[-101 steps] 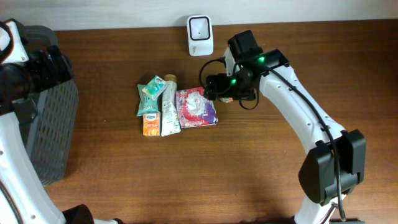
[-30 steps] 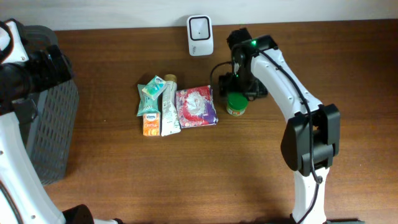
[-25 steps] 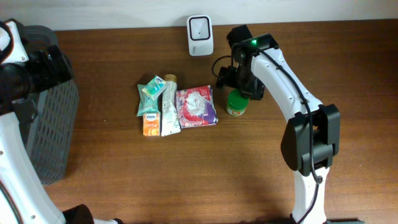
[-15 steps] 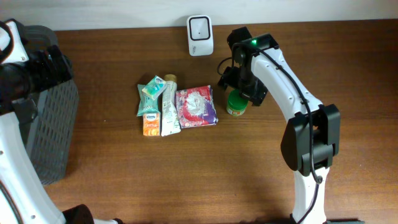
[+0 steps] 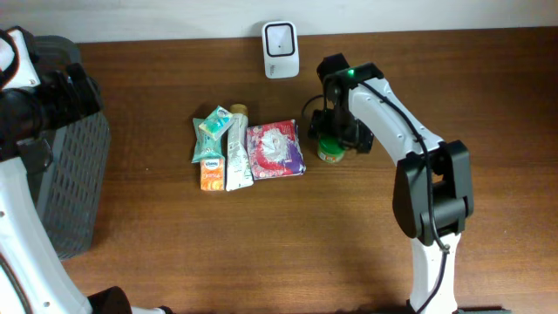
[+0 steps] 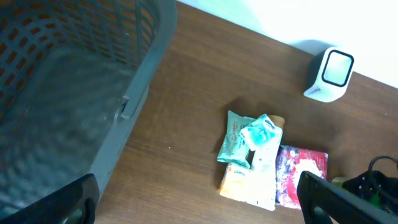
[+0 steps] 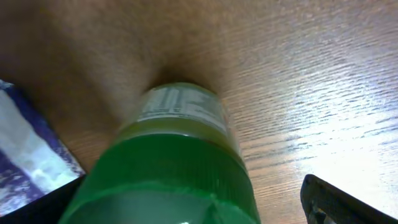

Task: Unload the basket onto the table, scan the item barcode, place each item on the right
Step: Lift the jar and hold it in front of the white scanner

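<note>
Overhead view: I'm working down from the brown wooden table [image 5: 261, 244]. A dark grey slatted plastic basket [image 5: 70, 166] is sitting at its left edge. The left gripper [image 6: 199, 198] is hanging above it, jaws spread wide with nothing between them; I'm reading that as parked out of the way.

Other stock is lying in a tight row mid-table: purple-and-pink foil pouch [image 5: 275, 150], white squeeze tube [image 5: 237, 157], teal tissue packet [image 5: 212, 126], small orange packet [image 5: 210, 174]. A white boxy barcode scanner [image 5: 280, 50] is standing upright at the back edge with its window facing the work area, so I'm expecting an item to need lifting and turning towards it.

I'm judging the task item to be the small round jar with the green lid [image 5: 330, 150]. It's standing upright on the table just right of the pouch, near the scanner. The right gripper [image 5: 336, 131] is hovering straight over it, jaws open and straddling the lid, with bare wood showing on one side, so nothing is being gripped.

Right wrist view is showing a translucent green lid, yellowish contents and a white printed label band [image 7: 177, 109] round the shoulder. The print is blurring out, so I can't tell where the barcode is.
</note>
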Available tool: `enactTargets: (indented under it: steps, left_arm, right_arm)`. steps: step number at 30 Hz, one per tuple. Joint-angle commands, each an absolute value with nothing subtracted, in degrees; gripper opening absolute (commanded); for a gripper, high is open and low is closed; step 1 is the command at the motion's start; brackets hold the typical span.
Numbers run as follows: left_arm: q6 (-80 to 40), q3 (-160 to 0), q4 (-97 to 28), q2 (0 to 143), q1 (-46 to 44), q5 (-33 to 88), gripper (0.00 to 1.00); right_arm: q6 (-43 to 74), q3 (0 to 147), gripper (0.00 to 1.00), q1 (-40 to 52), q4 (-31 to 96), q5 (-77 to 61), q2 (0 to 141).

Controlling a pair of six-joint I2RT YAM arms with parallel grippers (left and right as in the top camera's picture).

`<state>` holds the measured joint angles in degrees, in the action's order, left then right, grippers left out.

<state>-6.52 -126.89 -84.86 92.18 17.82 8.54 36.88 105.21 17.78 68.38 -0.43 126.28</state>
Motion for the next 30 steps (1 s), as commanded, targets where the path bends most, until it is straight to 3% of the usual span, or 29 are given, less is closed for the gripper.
enactTargets:
  steps: [1, 3, 10, 15, 21, 30]
  left_arm:
    - [-6.8, -127.4, -84.9, 91.4, 18.1, 8.5, 0.99]
    - [-6.8, -127.4, -84.9, 91.4, 18.1, 8.5, 0.99]
    - [-6.8, -127.4, -84.9, 91.4, 18.1, 8.5, 0.99]
    - [-6.8, -127.4, -84.9, 91.4, 18.1, 8.5, 0.99]
    - [-6.8, -127.4, -84.9, 91.4, 18.1, 8.5, 0.99]
    - [-6.8, -127.4, -84.9, 91.4, 18.1, 8.5, 0.99]
  right_arm:
    - [36.2, 103.5, 0.98, 17.7, 66.3, 0.3, 126.9]
    - [36.0, 103.2, 0.87, 17.7, 65.5, 0.2, 126.9]
    - [36.0, 103.2, 0.67, 17.6, 65.5, -1.4, 126.9]
    - [32.7, 109.5, 0.59, 17.6, 68.8, -1.4, 126.9]
    - [28.9, 125.5, 0.59, 17.6, 68.2, -1.5, 126.9]
    - [27.2, 125.9, 0.56, 21.1, 27.8, 5.1, 129.1]
